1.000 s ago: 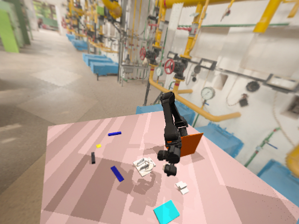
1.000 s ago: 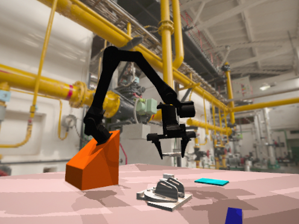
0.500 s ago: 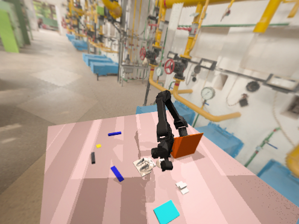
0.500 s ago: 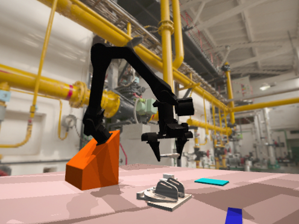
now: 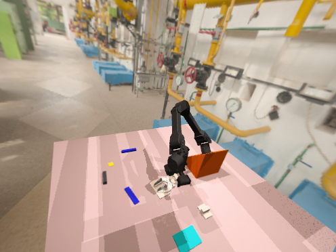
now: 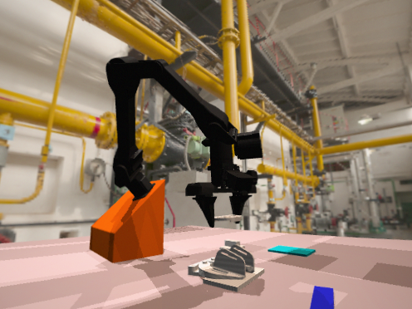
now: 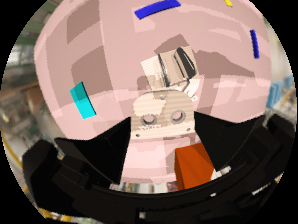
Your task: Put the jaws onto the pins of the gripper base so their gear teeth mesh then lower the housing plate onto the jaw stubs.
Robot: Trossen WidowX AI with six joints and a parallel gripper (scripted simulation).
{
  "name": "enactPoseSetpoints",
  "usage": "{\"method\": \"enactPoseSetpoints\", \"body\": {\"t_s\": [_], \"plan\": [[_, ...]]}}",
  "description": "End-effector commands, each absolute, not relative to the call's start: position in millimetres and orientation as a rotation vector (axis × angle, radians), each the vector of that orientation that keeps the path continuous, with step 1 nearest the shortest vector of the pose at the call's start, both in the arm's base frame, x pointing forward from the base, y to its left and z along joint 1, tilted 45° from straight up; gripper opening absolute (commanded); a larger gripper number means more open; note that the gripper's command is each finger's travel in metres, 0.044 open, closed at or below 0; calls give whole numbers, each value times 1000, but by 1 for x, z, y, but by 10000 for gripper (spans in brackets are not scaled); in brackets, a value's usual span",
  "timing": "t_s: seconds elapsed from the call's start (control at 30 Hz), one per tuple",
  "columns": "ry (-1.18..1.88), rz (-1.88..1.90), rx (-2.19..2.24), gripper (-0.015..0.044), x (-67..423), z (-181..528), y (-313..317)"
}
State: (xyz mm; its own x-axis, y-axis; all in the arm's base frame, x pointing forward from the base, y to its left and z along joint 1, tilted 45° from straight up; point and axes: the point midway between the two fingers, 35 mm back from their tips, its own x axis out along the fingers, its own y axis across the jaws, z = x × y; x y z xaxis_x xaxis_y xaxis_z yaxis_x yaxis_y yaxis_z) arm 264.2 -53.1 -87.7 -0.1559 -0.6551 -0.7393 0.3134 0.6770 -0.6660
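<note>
The gripper base (image 5: pixel 159 190) (image 6: pixel 232 283) (image 7: pixel 155 70) lies flat on the pink table (image 5: pixel 244 203). Both grey jaws (image 6: pixel 229 259) (image 7: pixel 184 61) stand on it side by side. My gripper (image 5: pixel 176 178) (image 6: pixel 222 209) (image 7: pixel 161 116) is shut on the housing plate (image 6: pixel 229 216) (image 7: pixel 162 116), a flat beige plate with two holes. It holds the plate level in the air, above the base and a little to one side. In the wrist view the base lies just beyond the plate's far edge.
An orange wedge (image 5: pixel 206 162) (image 6: pixel 129 224) (image 7: pixel 195 165) stands at the arm's foot. A cyan tile (image 5: pixel 187 238) (image 6: pixel 291 250) (image 7: pixel 82 100), two blue bars (image 5: pixel 129 150) (image 5: pixel 131 195), a yellow chip (image 5: pixel 110 164), a black bar (image 5: pixel 104 177) and small beige pieces (image 5: pixel 204 211) lie around.
</note>
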Motion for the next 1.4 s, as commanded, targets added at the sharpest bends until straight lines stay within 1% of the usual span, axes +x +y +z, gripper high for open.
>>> {"method": "enactPoseSetpoints", "body": {"t_s": [0.0, 0.37, 1.37], "plan": [[1543, -823, -367, 351, 260, -80, -65], [1639, -689, -532, 351, 254, -61, -93], [1640, -687, -534, 351, 254, -61, -93]]}}
